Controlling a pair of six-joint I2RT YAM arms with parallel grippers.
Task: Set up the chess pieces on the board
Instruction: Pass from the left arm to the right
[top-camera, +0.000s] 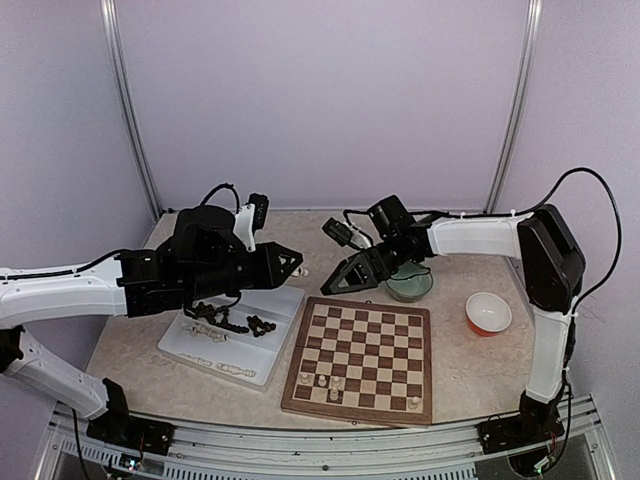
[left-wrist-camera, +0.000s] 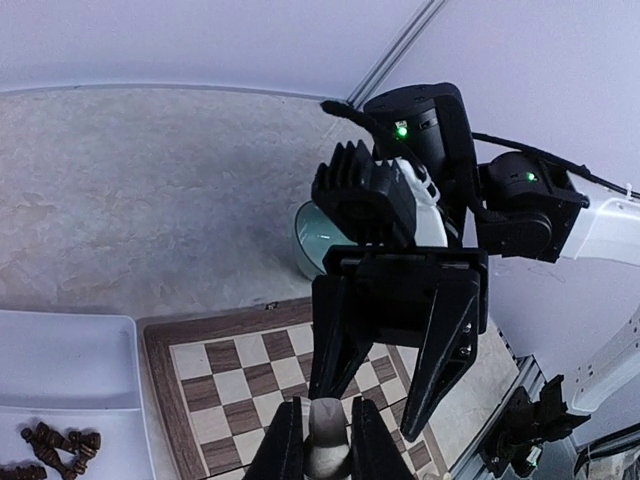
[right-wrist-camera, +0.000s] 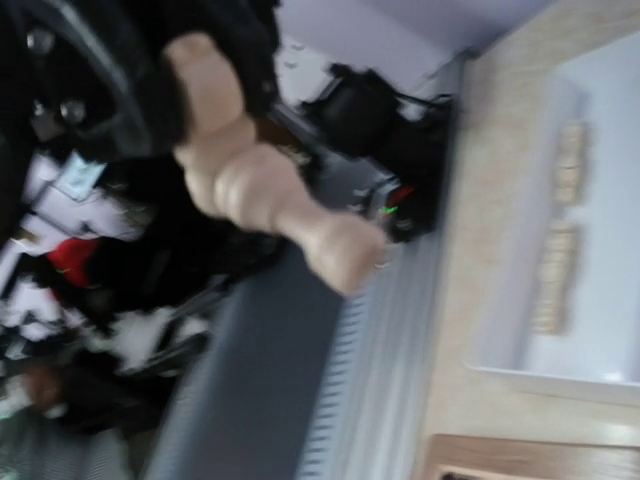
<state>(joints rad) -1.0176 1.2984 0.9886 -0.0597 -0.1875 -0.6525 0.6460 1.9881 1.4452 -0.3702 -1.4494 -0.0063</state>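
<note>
Soft even light, only faint shadows beside the board (top-camera: 365, 340), overhead view sharp, left wrist view bent at edges, right wrist view strongly blurred, cream piece (right-wrist-camera: 265, 195) smeared.

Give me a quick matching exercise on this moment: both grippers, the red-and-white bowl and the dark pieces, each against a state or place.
1. left gripper
2. right gripper
3. red-and-white bowl
4. dark pieces

A. in the white tray
B. open
C. on the table, right of the board
D. shut on a cream piece

Pairs: 1-D, 2-B, 3-C, 4-A.
</note>
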